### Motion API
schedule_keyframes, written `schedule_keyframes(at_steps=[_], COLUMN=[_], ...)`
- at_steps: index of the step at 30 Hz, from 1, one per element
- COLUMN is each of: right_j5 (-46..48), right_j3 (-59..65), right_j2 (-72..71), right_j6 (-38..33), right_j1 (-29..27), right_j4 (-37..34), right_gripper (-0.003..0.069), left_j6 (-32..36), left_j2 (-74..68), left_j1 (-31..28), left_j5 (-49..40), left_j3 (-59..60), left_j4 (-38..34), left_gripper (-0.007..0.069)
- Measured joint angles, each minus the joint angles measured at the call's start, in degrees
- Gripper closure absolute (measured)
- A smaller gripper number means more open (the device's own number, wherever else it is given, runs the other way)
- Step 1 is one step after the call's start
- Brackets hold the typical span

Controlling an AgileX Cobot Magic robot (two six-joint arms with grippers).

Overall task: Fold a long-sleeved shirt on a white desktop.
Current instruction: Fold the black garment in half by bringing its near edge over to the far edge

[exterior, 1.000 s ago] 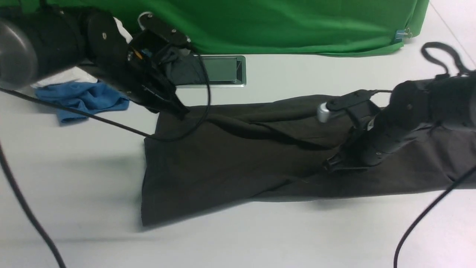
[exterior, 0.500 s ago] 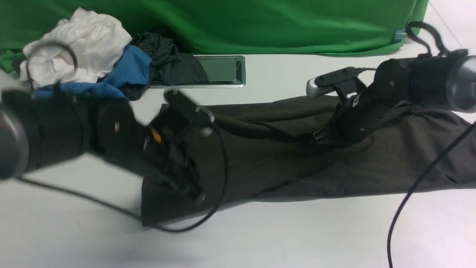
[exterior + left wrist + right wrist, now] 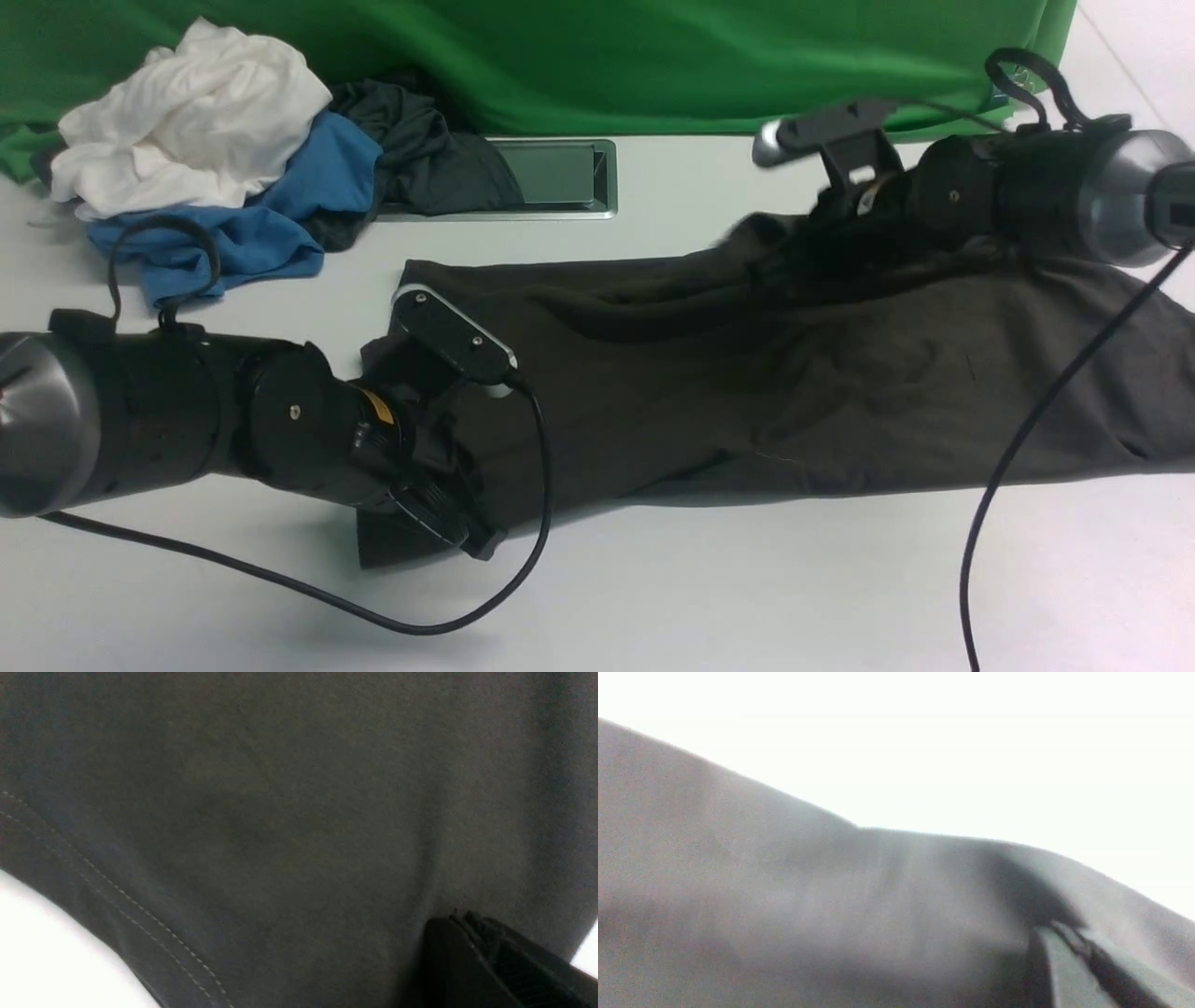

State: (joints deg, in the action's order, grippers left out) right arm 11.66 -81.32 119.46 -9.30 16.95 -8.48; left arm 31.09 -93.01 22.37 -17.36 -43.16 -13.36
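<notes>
The long-sleeved shirt lies as a long dark band across the white desktop, folded lengthwise. My left gripper is shut, its tip on the shirt's near-left corner. In the left wrist view the shut jaws press on the fabric beside the stitched hem, with the desktop beyond. My right gripper is shut and blurred at the shirt's far edge, where the cloth bulges up. The right wrist view shows the shut jaws against bunched fabric. Cloth is pinched between each pair of jaws.
A pile of white, blue and dark grey garments sits at the back left. Next to it is a silver-framed panel, and a green backdrop hangs behind. Black cables trail from both arms across the table.
My left gripper swept from the shirt's far-left corner to its near-left corner. My right gripper moved from mid-shirt to the far edge, where the cloth now bulges up.
</notes>
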Motion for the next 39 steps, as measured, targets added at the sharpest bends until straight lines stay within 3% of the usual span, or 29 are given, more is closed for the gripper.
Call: schedule_keyframes(at_steps=[4, 7, 16, 21, 24, 25, 26, 29, 31, 35, 39], right_j5=[-9.1, -7.3, 18.7, 26.0, 27.3, 27.1, 26.6, 23.3, 21.3, 18.0, 13.5], right_j3=[-2.6, -4.6, -7.8, -8.0, -7.8, -7.5, -7.5, -7.5, -7.6, -7.6, -7.6], right_j2=[3.9, 4.8, -7.8, -6.0, -3.9, -3.0, -2.9, -2.8, -2.5, -0.3, 2.5], right_j6=[0.0, 0.0, -1.0, -0.3, 0.5, 0.7, 0.7, 0.7, 0.6, -1.4, -2.9], right_j1=[-1.3, -2.4, -4.2, -4.2, -4.2, -4.2, -4.2, -4.2, -4.0, -2.9, -1.9], right_j4=[0.0, 0.0, 0.9, 0.9, 0.4, -0.5, -0.9, -1.7, -1.9, -1.8, -1.7], right_gripper=[0.0629, 0.0629, 0.0627, 0.0615, 0.0527, 0.04, 0.0318, 0.0132, 0.0072, 0.0114, 0.0249], left_j6=[0.1, 0.1, -2.3, -2.6, -2.6, -2.6, -2.6, -2.6, -2.6, -2.6, -2.5], left_j2=[0.0, 0.0, 0.0, 0.0, 0.0, 0.0, 0.0, 0.0, 0.0, 0.0, 0.0], left_j1=[0.0, 0.0, -0.2, -0.3, -0.4, -0.4, -0.5, -0.5, -0.5, -0.5, -0.5], left_j5=[0.0, -1.5, -13.7, -18.5, -21.1, -22.6, -23.0, -23.4, -23.5, -23.7, -24.3], left_j3=[0.0, -0.1, -11.9, -17.4, -17.8, -17.8, -17.8, -17.8, -17.8, -17.8, -17.9], left_j4=[0.0, 0.3, 1.5, 1.3, 1.3, 1.3, 1.3, 1.3, 1.3, 1.3, 1.4], left_gripper=[0.0606, 0.0606, 0.0606, 0.0606, 0.0606, 0.0606, 0.0606, 0.0606, 0.0606, 0.0606, 0.0606])
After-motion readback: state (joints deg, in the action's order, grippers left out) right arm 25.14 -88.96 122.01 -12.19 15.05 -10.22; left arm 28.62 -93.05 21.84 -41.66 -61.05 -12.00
